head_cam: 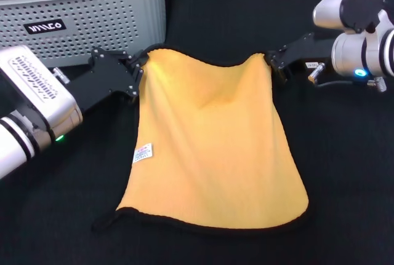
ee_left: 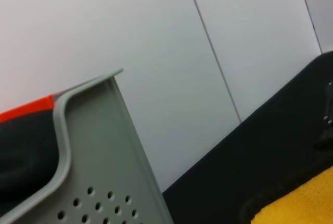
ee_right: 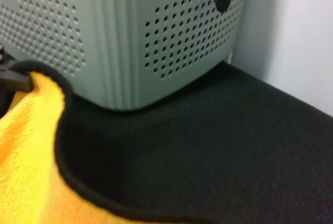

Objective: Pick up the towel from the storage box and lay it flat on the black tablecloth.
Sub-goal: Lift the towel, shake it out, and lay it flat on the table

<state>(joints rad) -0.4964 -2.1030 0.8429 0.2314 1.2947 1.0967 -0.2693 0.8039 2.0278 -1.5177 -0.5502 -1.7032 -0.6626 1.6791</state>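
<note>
The towel [head_cam: 209, 148] hangs orange-yellow face up, stretched between both grippers, its lower part resting on the black tablecloth [head_cam: 345, 173]. A small white tag shows near its left edge. My left gripper [head_cam: 136, 74] is shut on the towel's far left corner. My right gripper [head_cam: 272, 63] is shut on the far right corner. The top edge sags between them. The grey perforated storage box [head_cam: 92, 19] stands at the far left, behind the left arm. The towel's edge [ee_right: 31, 156] and the storage box [ee_right: 130, 37] also show in the right wrist view; the left wrist view catches the box rim [ee_left: 99, 146].
A dark cloth with a red-orange edge [ee_left: 31, 104] lies inside the box. A white wall rises behind the table. The black tablecloth extends to the right and in front of the towel.
</note>
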